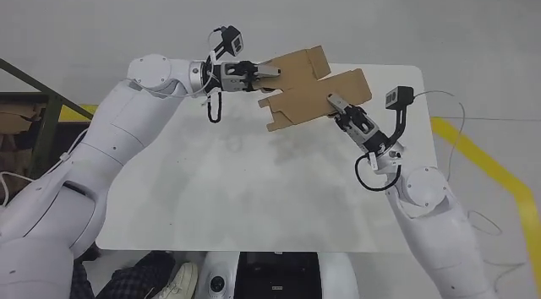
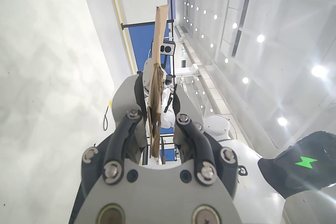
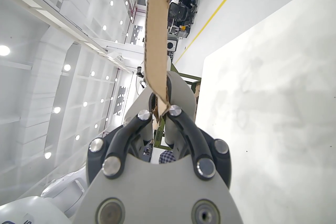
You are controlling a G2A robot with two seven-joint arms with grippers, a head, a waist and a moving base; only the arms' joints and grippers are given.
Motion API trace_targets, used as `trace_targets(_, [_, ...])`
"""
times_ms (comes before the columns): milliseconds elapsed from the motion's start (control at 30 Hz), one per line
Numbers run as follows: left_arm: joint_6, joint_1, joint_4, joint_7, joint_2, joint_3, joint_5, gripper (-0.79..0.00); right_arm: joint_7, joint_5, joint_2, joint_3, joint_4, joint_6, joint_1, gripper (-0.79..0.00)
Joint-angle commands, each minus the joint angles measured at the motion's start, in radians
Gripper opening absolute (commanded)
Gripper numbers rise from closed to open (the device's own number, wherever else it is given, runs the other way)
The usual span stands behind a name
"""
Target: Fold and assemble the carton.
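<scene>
Above the far side of the table [image 1: 254, 198], the flat carton [image 1: 313, 88] hangs between both grippers. The right gripper [image 3: 160, 103] pinches one edge tight. The left gripper [image 2: 157, 87] is still closing on the opposite edge, with slack beside one finger. I'd worry it slips there once I pull the panels apart.

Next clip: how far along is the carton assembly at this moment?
Done: the carton appears lifted above the table. In hand: the right gripper is shut on one end, and the other end sits in the left gripper. Left: all the folding, since the carton looks flat with no box shape formed.
</scene>
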State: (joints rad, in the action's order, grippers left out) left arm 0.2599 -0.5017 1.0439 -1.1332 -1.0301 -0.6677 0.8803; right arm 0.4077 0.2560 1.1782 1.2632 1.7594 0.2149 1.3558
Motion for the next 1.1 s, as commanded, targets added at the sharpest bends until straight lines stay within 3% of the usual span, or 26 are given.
trace_targets(0, [-0.004,-0.003,-0.002,-0.003,-0.003,-0.005,-0.006,-0.613,0.000,-0.004,0.000,0.001,0.003,-0.001,0.002,-0.785])
trace_targets(167, [-0.015,-0.007,-0.009,-0.007,-0.012,-0.020,-0.017,-0.705,-0.001,-0.005,0.001,0.007,0.016,0.005,0.008,-0.757])
trace_targets(233, [-0.020,-0.009,-0.012,-0.009,-0.015,-0.024,-0.023,-0.751,0.008,-0.008,0.001,0.011,0.020,0.011,0.010,-0.428])
trace_targets(267, [-0.021,-0.010,-0.014,-0.011,-0.017,-0.027,-0.024,-0.763,0.018,-0.011,0.000,0.013,0.022,0.014,0.010,0.000])
trace_targets(533, [-0.016,-0.005,-0.041,-0.070,-0.022,-0.062,-0.057,-0.785,0.112,0.010,-0.008,0.064,-0.033,0.032,-0.009,0.000])
trace_targets(767, [-0.011,0.003,-0.056,-0.163,-0.016,-0.086,-0.126,-0.785,0.306,0.029,-0.017,0.087,-0.191,0.115,-0.106,0.000])
trace_targets(967, [-0.001,0.008,-0.084,-0.239,-0.016,-0.102,-0.151,-0.785,0.550,0.091,-0.023,0.072,-0.321,0.196,-0.208,0.000])
trace_targets(1067, [0.006,0.005,-0.095,-0.280,-0.018,-0.111,-0.141,-0.785,0.595,0.105,-0.023,0.061,-0.374,0.217,-0.241,0.000])
